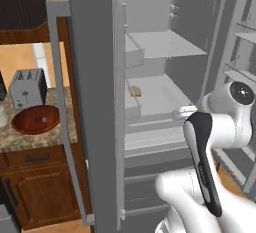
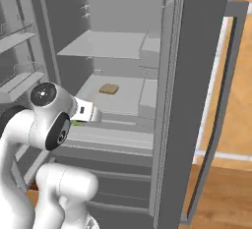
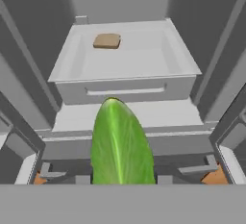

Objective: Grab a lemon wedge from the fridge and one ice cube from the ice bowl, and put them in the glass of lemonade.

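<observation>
The fridge (image 1: 92, 102) stands with both doors swung open. My gripper (image 1: 184, 112) is at the front of its middle shelf, shut on the lemon wedge (image 3: 122, 146). The wedge is yellow-green, points away from the hand, and hides the fingertips in the hand view. Only a sliver of the lemon wedge (image 2: 76, 123) shows under the gripper (image 2: 86, 111) from the right. On the counter to the left sits the reddish-brown ice bowl (image 1: 36, 119). A pale shape cut off at the left edge looks like the glass of lemonade (image 1: 2, 116).
A small tan block (image 3: 106, 41) lies on the white shelf tray (image 3: 182, 59) deeper inside the fridge. A silver toaster (image 1: 28, 88) stands behind the bowl. The open left door and its long bar handle (image 1: 62, 107) stand between the fridge interior and the counter.
</observation>
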Robot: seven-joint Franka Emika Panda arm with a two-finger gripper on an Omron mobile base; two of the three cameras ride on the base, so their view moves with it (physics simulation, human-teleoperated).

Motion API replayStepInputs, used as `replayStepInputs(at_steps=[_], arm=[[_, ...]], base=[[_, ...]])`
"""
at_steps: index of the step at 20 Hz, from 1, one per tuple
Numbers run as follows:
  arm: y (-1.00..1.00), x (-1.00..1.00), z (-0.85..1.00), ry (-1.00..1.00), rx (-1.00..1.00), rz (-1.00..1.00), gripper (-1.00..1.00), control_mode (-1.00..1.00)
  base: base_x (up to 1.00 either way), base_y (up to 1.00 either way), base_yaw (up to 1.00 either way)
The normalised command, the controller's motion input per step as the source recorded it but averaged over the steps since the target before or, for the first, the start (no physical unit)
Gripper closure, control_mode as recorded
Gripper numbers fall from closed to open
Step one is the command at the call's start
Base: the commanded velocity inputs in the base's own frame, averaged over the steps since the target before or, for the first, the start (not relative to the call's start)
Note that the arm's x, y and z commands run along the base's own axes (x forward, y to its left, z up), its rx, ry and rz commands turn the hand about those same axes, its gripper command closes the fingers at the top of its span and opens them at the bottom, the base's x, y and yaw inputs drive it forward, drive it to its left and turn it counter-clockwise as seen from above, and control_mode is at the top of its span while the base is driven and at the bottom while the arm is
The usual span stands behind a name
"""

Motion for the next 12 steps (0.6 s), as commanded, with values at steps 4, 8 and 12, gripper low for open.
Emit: replayStepInputs(at_steps=[4,8,12], arm=[[0.0,0.0,0.0,0.0,0.0,0.0,1.0,1.0],[0.0,0.0,0.0,0.0,0.0,0.0,1.0,1.0],[0.0,0.0,0.0,0.0,0.0,0.0,1.0,1.0]], base=[[-1.0,0.03,0.0],[-0.99,0.26,0.0],[-0.54,0.76,0.0]])
